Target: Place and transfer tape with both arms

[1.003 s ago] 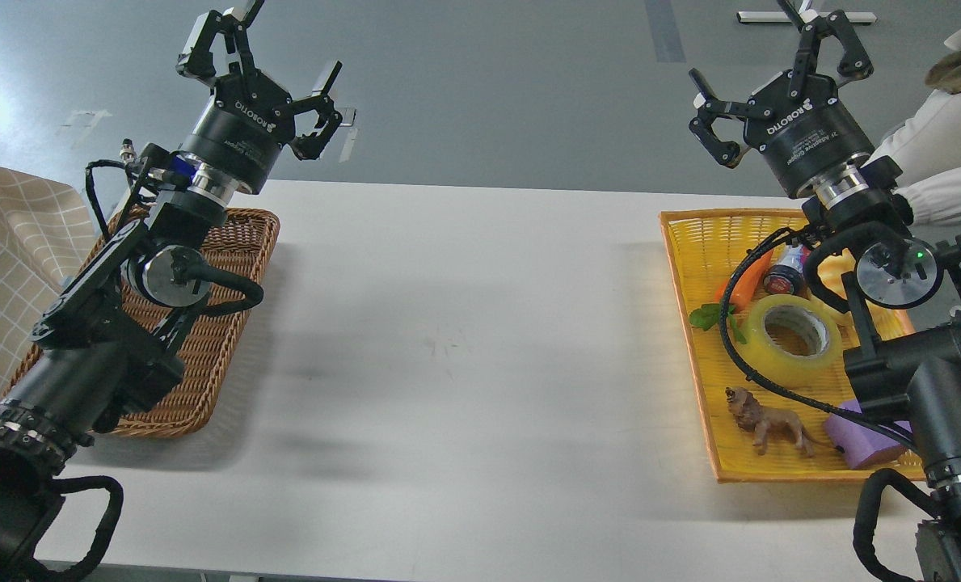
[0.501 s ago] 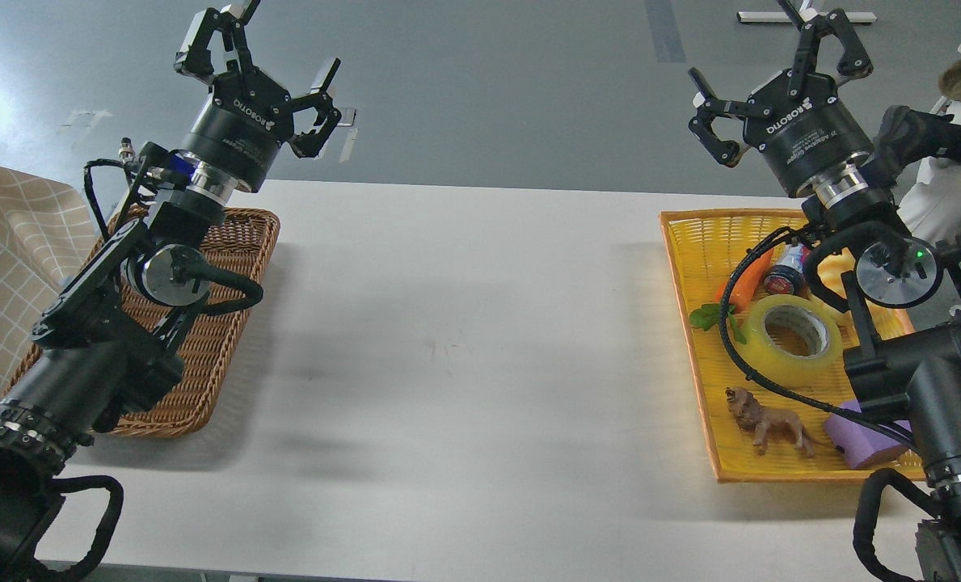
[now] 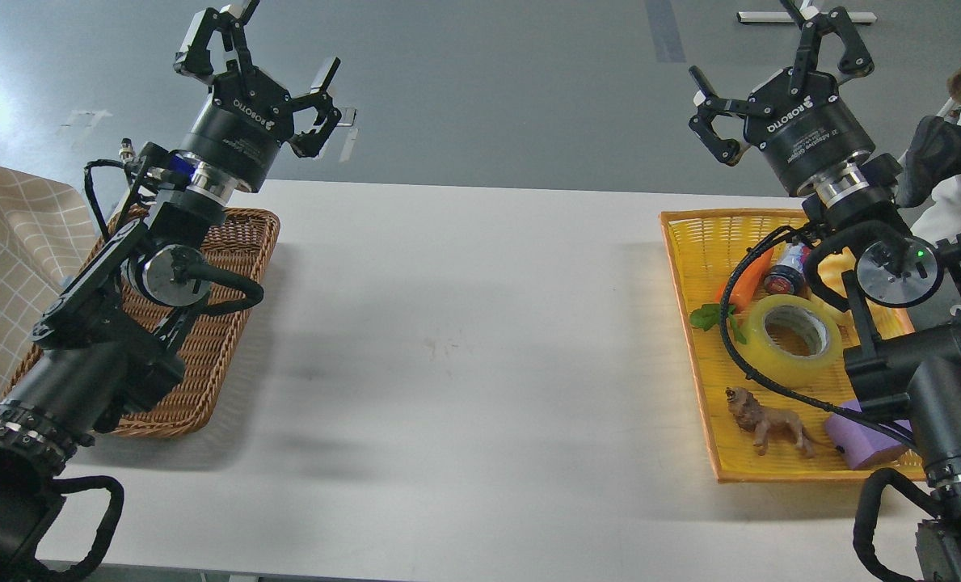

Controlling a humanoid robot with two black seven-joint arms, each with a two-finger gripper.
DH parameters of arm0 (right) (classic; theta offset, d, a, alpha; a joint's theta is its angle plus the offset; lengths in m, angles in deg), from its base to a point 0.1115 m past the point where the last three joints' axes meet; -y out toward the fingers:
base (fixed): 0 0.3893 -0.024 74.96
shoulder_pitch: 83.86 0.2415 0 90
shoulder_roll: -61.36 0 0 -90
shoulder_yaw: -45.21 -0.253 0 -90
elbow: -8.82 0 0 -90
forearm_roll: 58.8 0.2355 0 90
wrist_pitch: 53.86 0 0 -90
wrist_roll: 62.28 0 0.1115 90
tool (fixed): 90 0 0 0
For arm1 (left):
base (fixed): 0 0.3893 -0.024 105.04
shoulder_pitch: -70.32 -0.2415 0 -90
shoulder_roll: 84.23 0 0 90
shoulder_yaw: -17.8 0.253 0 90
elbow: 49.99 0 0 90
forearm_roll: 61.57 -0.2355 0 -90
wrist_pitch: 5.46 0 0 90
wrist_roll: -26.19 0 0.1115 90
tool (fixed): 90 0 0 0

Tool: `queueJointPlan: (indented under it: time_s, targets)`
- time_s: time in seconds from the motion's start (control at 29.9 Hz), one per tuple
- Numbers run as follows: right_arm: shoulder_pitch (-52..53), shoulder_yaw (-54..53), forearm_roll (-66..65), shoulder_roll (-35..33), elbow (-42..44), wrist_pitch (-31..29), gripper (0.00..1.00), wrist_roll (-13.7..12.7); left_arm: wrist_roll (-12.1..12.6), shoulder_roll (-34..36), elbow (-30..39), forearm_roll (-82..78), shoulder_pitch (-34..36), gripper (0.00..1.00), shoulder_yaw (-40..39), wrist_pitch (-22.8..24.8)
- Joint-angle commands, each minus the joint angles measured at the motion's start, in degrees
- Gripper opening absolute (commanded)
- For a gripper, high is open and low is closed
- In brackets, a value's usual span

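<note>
The tape [image 3: 792, 340] is a translucent yellow roll with a grey-white core. It lies flat in the yellow tray [image 3: 694, 234] at the right, partly behind my right arm's cable. My right gripper [image 3: 775, 69] is open and empty, raised high above the tray's far end, well clear of the tape. My left gripper [image 3: 258, 61] is open and empty, raised above the far end of the brown wicker basket [image 3: 229, 323] at the left.
The tray also holds a toy lion [image 3: 771, 420], a purple block [image 3: 860, 440], a carrot [image 3: 739, 283], a small bottle [image 3: 786, 273] and a yellowish toy. A checked cloth [image 3: 3, 259] lies at far left. A person's gloved hand [image 3: 937, 149] is at the right edge.
Both arms stay still. The person's arm at the right edge has shifted, and a dark gloved hand now shows beside my right gripper.
</note>
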Motion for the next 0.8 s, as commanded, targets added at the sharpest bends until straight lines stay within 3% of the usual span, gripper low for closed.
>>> queueJointPlan:
  time_s: [0.0,0.77]
  targets:
    - [-0.12,0.00,0.03,0.00,0.00,0.00,1.00,0.09,0.00,-0.09,0.01,0.00,0.00,0.98,0.00,0.00]
    - [0.05,0.44,-0.06,-0.35,-0.09,0.00,1.00,-0.09,-0.09,-0.17,0.09,0.00,0.17,0.98,0.00,0.00]
